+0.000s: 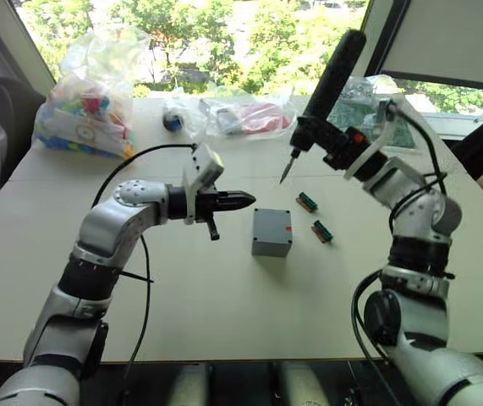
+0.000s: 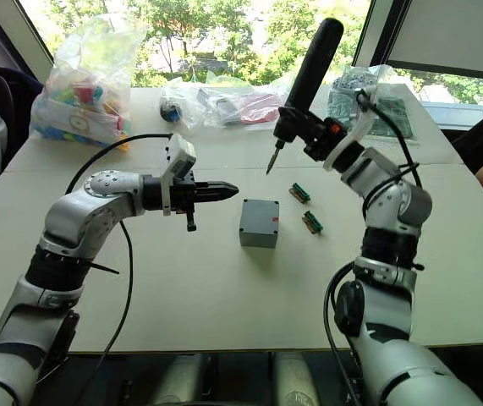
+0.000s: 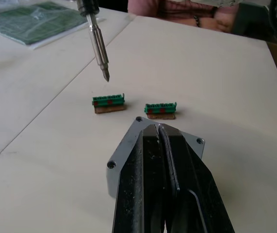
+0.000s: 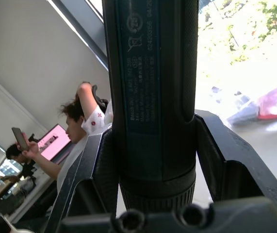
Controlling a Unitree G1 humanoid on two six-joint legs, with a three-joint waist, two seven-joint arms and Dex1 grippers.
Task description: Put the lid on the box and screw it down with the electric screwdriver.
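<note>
I am holding the long black pen-shaped electric screwdriver point(image 1: 330, 85) tight in my right gripper point(image 1: 336, 144), tip down, up in the air behind the small grey square plastic box point(image 1: 271, 232). The box is sitting on the white table point(image 1: 224, 313), its grey lid point(image 3: 128, 145) on top. My left gripper point(image 1: 239, 201) is pinched closed with nothing in it, hanging just beside the box.

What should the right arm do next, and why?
Probably lower the electric screwdriver toward a corner hole of the lid: the right gripper holds it above the table, short of the box, lid already on.
</note>
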